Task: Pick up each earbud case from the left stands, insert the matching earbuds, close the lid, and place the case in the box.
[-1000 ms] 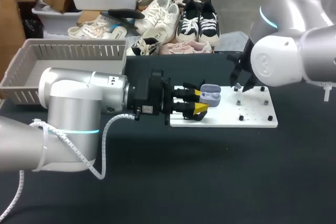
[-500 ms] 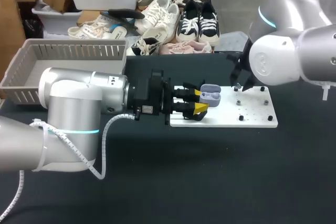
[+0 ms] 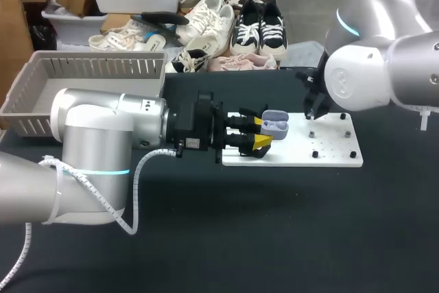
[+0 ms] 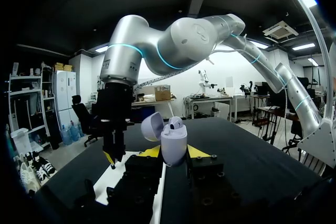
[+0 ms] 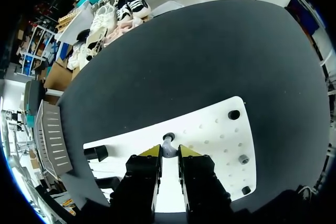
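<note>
Earbud case (image 3: 276,125) hangs over the dark worktop (image 3: 274,224), above the white board's (image 3: 329,156) left end, clamped in the left claw (image 3: 260,132): pale lilac, rounded, lid flipped open, a bud (image 4: 176,124) seated inside. Right claw (image 5: 168,151) pinches a small grey earbud (image 5: 167,142).

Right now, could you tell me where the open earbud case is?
In the head view the earbud case is mid-table, held by the left gripper over the left end of the white board.
</note>
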Tool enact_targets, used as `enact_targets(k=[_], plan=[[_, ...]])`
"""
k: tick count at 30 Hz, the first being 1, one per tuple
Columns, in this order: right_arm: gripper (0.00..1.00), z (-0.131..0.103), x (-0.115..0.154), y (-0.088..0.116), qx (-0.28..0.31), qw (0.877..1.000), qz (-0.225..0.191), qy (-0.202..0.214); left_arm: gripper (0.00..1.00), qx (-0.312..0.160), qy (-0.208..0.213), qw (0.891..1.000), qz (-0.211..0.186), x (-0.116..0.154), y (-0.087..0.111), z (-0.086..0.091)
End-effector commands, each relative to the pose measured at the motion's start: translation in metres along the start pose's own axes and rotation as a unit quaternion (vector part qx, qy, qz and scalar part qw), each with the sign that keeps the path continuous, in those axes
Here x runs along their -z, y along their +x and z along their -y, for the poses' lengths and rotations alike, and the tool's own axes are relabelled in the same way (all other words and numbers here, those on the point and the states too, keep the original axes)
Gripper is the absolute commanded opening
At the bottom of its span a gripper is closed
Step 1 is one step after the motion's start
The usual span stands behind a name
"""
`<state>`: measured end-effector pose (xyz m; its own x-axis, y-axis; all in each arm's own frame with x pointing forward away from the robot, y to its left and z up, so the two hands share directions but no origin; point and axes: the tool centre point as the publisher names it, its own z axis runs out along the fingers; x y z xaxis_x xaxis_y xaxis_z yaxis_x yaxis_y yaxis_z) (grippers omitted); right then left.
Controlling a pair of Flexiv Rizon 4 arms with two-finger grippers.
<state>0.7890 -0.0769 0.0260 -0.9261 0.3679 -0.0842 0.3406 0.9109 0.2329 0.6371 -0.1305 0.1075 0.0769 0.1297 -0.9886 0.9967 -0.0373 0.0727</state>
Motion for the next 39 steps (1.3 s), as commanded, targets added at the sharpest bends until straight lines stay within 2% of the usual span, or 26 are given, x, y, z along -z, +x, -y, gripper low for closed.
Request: enact_targets(k=[1,14,27,33,39], plan=[[0.0,0.0,-0.002,-0.002,-0.001,1.0,-0.003,0.004,0.0,-0.001,-0.003,1.0,0.001,-0.001,0.0,0.001],[0.0,0.003,0.001,-0.002,-0.005,1.0,-0.007,-0.001,0.0,-0.001,-0.003,1.0,0.001,-0.001,0.0,0.001],[0.0,0.009,0.02,-0.001,-0.012,1.0,-0.003,-0.017,0.0,-0.001,-0.003,1.0,0.001,-0.001,0.0,0.001],[0.0,0.014,0.038,0.0,-0.016,0.999,0.005,-0.027,0.0,-0.001,-0.003,1.0,0.001,-0.001,0.0,0.001],[0.0,0.016,0.067,0.0,-0.017,0.999,0.013,-0.035,0.0,-0.001,-0.003,1.0,0.001,-0.001,0.0,0.001]])
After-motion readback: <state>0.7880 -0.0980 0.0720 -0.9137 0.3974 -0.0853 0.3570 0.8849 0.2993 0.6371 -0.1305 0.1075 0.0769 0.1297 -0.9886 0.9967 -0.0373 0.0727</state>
